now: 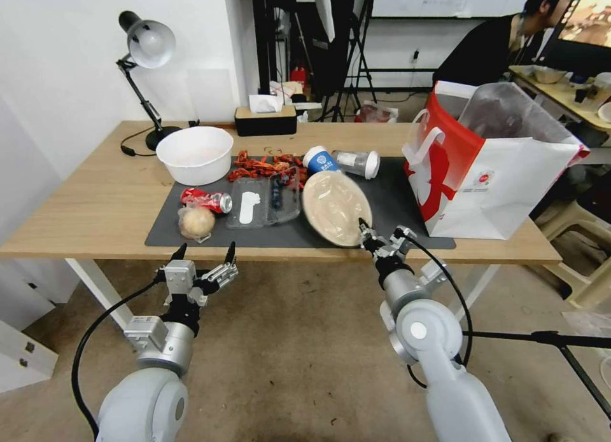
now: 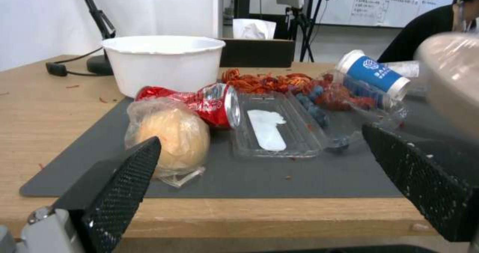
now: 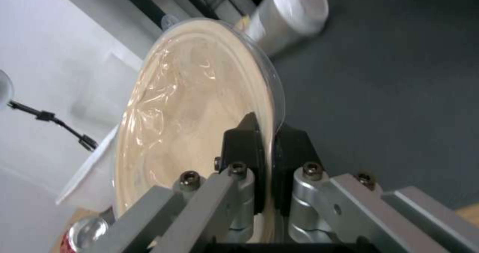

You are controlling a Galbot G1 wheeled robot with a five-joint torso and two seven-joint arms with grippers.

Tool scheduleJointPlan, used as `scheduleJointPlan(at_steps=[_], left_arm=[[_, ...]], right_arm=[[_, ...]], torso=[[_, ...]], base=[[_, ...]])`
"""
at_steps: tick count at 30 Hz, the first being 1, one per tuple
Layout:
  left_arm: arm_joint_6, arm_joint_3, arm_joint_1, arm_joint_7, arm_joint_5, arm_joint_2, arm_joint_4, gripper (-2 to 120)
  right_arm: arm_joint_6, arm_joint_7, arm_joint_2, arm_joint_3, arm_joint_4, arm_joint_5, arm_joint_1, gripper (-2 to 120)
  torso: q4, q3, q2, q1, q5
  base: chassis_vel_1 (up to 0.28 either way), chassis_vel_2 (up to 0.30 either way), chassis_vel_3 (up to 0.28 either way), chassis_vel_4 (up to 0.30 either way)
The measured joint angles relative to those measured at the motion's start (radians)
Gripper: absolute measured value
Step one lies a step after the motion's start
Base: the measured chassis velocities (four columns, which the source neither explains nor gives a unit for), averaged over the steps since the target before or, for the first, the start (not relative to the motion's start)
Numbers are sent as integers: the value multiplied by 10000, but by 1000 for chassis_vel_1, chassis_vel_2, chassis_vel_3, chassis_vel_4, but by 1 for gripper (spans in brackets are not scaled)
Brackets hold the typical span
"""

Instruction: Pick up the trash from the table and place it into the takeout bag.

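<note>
Your desk (image 1: 95, 207) carries the dark mat (image 1: 394, 207) w/ nearly all the trash on it, and the takeout bag (image 1: 509, 187) stands upright at the desk's right end, mouth open, liner showing. Step in hand, as I read it: first pick, the round tan lidded bowl (image 1: 336, 207). It's tipped up on edge near the mat's front, between the clear tray (image 1: 264, 203) and the bag, and your right hand (image 1: 380, 237) is clamped narrow on its near rim; the right wrist view shows one finger on each side of the lid edge. Next move prob. calls for a lift clear of the mat, then a carry right and up over the bag's rim before release; the thin rim grip could slip if the bowl swings. Your left hand (image 1: 205, 257) hangs spread wide just off the desk's front edge, empty, facing the plastic-wrapped tan ball (image 1: 196, 222) and crushed red can (image 1: 207, 199). Blue paper cup (image 1: 320, 159) and clear plastic cup (image 1: 358, 163) lie on their sides behind the bowl.
</note>
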Motion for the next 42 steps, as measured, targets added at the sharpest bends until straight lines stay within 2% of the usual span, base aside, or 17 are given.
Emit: scheduleJointPlan(at_steps=[4,7,9,11,14,17,19,20,23,27,33,38,39,41,42], left_arm=[[-81,22,-4,3,0,-12,53,100],[-138,45,-9,11,5,-23,66,100],[-143,47,-9,13,5,-23,66,100],[-177,45,-7,23,5,-8,55,100],[-206,41,4,30,7,0,36,100],[-237,42,24,45,23,-2,26,100],[-291,52,46,80,87,-27,22,100],[-291,52,46,80,87,-27,22,100],[-351,98,58,160,165,-93,22,100],[-380,138,59,224,212,-140,22,100],[-414,166,53,305,245,-186,22,100],[-428,162,23,320,246,-196,31,100],[-429,157,17,322,246,-196,34,100],[-429,150,0,326,246,-192,42,100],[-429,150,0,326,246,-192,42,100]], right_arm=[[107,-422,-281,335,706,-279,-258,1],[713,-1468,-752,745,1416,-355,-325,1],[823,-1621,-844,810,1505,-353,-305,1],[1479,-2324,-1477,1261,1865,-530,18,1],[1736,-2437,-1912,1624,1892,-906,399,1],[1811,-2380,-2272,1944,1846,-1179,778,1],[1811,-2068,-2845,2463,1538,-1654,1408,1],[1811,-2068,-2845,2463,1538,-1654,1408,1],[1633,-1572,-3489,3006,872,-2391,2061,1],[1515,-1282,-3923,3269,203,-3024,2458,1],[1250,-744,-4374,3251,-855,-3773,3011,1],[785,-431,-4432,3112,-1294,-4019,3191,1],[656,-378,-4421,3095,-1341,-4054,3204,2],[404,-267,-4375,3057,-1370,-4089,3200,11],[404,-267,-4375,3057,-1370,-4089,3200,11]], torso=[[-1,0,0,0,1],[-1,0,0,0,1],[-1,0,0,0,2],[0,0,0,1,3],[0,0,0,0,3],[1,0,0,0,4],[1,0,0,0,3],[1,0,0,0,3],[1,1,0,1,3],[-1,1,0,1,5],[0,1,0,1,2],[1,1,0,1,2],[1,1,0,1,1],[1,1,0,1,1],[1,1,0,1,1]], base=[[0,0,0,0],[0,0,0,0],[0,0,0,0],[0,0,0,0],[0,0,0,0],[0,0,0,0],[0,0,0,0],[0,0,0,0],[0,0,0,0],[0,0,0,0],[0,0,0,0],[0,0,0,0],[0,0,0,0],[0,0,0,0],[0,0,0,0]])
